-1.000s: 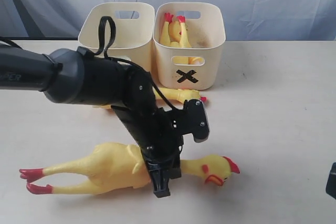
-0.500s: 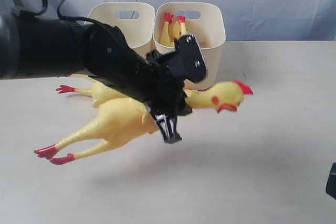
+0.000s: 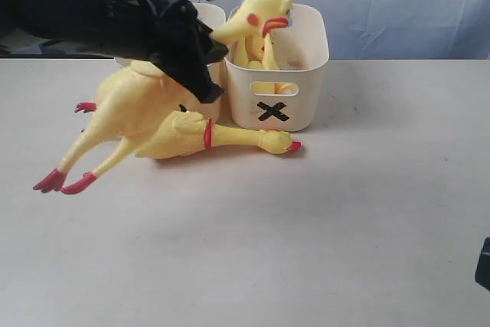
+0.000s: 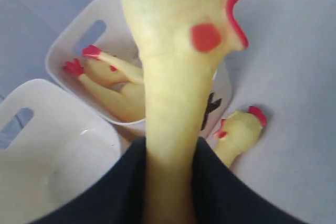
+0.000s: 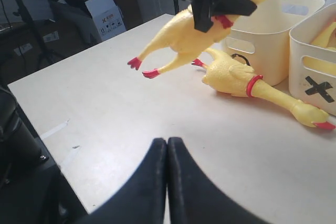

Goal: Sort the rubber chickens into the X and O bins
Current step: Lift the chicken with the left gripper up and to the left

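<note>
I read a black X on the right-hand bin, near wall. The cardboard box has print I can't make out.

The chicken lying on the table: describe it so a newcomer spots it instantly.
Find the cream X bin. A yellow rubber chicken lies before it, head below the X. It alone rests on the tabletop: the lifted chicken hangs in the left gripper, the third chicken sits inside the bin.

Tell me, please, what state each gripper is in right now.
Left gripper: closed on the neck of a large rubber chicken, holding it in the air.
Right gripper: closed, holding nothing.
</note>
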